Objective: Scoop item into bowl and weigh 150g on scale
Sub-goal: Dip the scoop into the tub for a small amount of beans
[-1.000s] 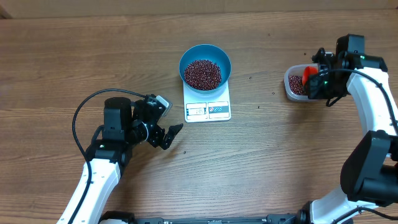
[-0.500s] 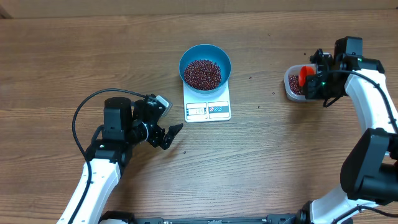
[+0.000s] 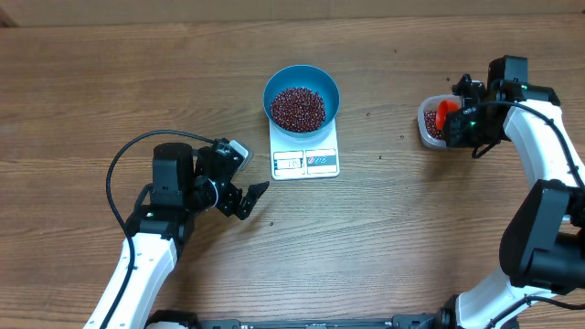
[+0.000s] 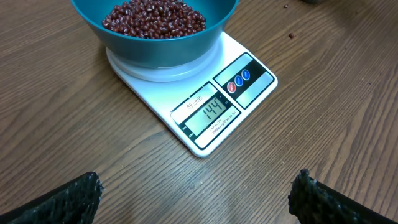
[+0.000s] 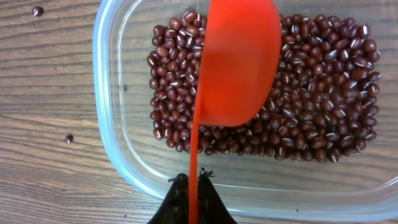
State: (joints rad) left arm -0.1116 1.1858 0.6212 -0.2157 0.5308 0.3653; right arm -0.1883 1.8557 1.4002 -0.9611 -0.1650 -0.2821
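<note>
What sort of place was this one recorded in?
Probably a robotics lab bench rather than a kitchen: a wood-grain table holds a scale, a teal bowl of beans and a clear tub, flanked by the left arm and right arm.

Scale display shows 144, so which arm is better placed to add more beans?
Right. The right gripper is shut on the orange scoop, poised over the beans in the clear tub. The left gripper is open, empty, near the scale.

One bowl (image 3: 272,88), one scale (image 3: 306,162), one tub (image 5: 112,124), one scoop (image 5: 239,62)
</note>
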